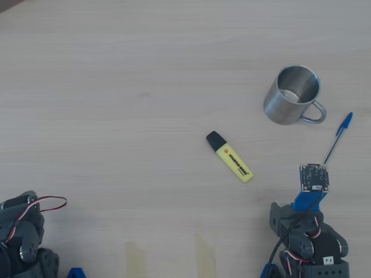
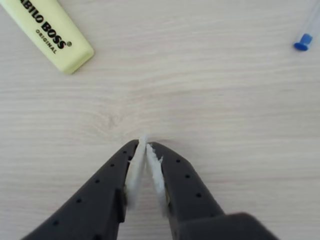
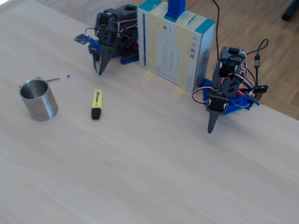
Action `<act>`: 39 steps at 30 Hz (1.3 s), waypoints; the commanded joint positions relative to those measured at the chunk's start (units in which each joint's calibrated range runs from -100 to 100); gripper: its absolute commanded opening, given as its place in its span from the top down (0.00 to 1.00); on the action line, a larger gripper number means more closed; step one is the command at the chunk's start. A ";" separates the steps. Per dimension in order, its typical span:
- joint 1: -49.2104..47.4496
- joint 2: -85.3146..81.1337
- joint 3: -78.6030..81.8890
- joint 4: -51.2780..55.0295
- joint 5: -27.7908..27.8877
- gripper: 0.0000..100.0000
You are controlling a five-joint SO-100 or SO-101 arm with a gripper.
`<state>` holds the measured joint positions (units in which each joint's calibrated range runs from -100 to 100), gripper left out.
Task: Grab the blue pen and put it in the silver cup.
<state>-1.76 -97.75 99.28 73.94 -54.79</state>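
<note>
My gripper (image 2: 146,145), jaws nearly shut and empty, hovers over bare table before the reach, while the blue pen (image 1: 338,138) lies far-right overhead, seemingly just beside the silver cup (image 1: 291,94); next, open and swing right.

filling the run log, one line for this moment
gripper shut, empty | blue pen on table beside silver cup | grab not started

blue pen (image 1: 338,136) lies flat just beside upright, empty silver cup (image 1: 290,95)
</note>
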 commanded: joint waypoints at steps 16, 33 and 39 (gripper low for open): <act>-0.08 0.49 0.54 1.27 0.33 0.97; -1.21 2.74 -4.45 1.44 -0.19 0.79; -1.47 7.81 -10.53 1.44 -4.66 0.73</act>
<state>-3.01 -93.08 93.69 74.11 -57.20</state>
